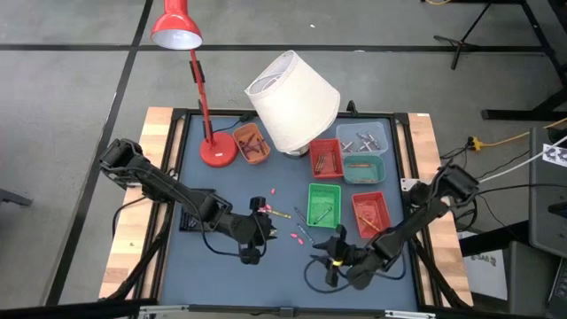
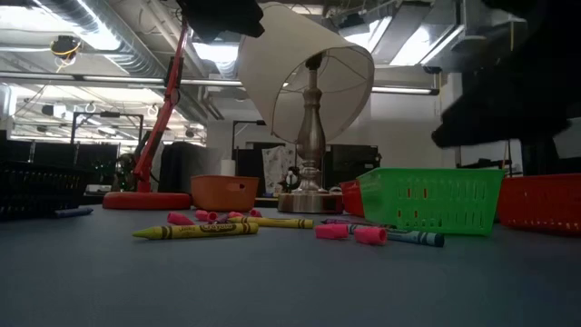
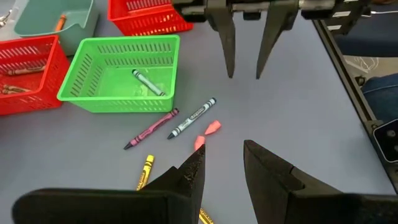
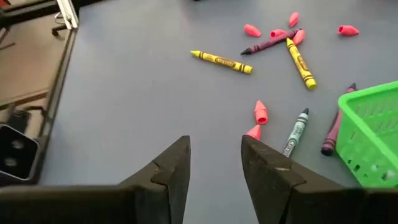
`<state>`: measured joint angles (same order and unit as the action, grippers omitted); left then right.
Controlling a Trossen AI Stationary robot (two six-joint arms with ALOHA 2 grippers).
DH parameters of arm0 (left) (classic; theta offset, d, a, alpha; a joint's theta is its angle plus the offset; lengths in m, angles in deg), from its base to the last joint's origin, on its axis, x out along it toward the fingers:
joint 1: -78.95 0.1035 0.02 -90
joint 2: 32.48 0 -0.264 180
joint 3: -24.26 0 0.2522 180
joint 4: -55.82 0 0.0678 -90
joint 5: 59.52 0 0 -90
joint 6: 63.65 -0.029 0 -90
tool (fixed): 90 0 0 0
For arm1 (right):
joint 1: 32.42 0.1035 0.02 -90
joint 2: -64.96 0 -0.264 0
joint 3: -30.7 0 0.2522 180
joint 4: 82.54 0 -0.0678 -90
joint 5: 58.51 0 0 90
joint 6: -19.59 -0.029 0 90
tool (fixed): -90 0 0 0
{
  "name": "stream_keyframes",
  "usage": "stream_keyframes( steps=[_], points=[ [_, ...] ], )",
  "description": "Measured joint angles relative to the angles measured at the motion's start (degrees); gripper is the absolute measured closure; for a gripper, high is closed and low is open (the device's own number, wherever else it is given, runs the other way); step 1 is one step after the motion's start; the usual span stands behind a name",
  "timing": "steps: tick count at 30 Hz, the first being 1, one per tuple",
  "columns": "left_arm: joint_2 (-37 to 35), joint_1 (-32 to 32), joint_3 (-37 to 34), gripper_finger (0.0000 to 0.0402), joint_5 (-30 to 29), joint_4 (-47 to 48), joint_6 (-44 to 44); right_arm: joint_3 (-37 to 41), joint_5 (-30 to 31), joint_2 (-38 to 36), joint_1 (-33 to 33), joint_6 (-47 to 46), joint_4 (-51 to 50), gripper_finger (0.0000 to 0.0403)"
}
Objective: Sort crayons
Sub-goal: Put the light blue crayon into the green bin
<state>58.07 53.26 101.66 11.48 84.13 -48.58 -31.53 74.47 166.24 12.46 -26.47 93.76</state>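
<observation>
Several crayons lie loose on the blue mat, right of its middle. Among them are two yellow ones (image 4: 221, 61) (image 4: 301, 62), a maroon one (image 3: 152, 129), a grey-blue one (image 3: 193, 118) and short pink pieces (image 4: 261, 112). A green crayon (image 3: 148, 82) lies in the green tray (image 1: 323, 204). My left gripper (image 1: 266, 232) hovers open just left of the loose crayons, its fingers (image 3: 193, 171) empty. My right gripper (image 1: 321, 257) stands open near the front edge, just in front of the pile, with nothing between its fingers (image 4: 267, 171).
Red trays (image 1: 325, 159) (image 1: 370, 213), a teal tray (image 1: 363, 168), a grey tray (image 1: 363, 137) and an orange tray (image 1: 250, 143) hold sorted crayons at the back and right. A red desk lamp (image 1: 217, 149) and a white-shaded lamp (image 1: 292, 102) stand at the back. The mat's front left corner is free.
</observation>
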Motion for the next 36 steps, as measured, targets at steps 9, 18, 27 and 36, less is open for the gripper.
stream_keyframes(
  steps=[9, 18, 27, 36],
  points=[
    [0.0, 0.0, 0.0, 0.0308, -0.1, -0.2, 0.0, 0.0, 0.7, 3.5, -2.0, -0.1, -0.6, 0.0262],
    [0.0, 0.0, 0.0, 0.0308, -0.1, -0.2, 0.0, 0.0, 1.0, 6.1, -3.7, -0.2, -0.7, 0.0262],
    [0.0, 0.0, 0.0, 0.0308, -0.2, -0.2, 0.0, 0.0, 1.4, 7.4, -4.5, -1.7, -2.4, 0.0262],
    [0.0, 0.1, 0.0, 0.0308, -1.5, -0.2, 0.0, 0.0, -0.1, 7.4, -4.5, -4.1, -5.4, 0.0262]
  ],
)
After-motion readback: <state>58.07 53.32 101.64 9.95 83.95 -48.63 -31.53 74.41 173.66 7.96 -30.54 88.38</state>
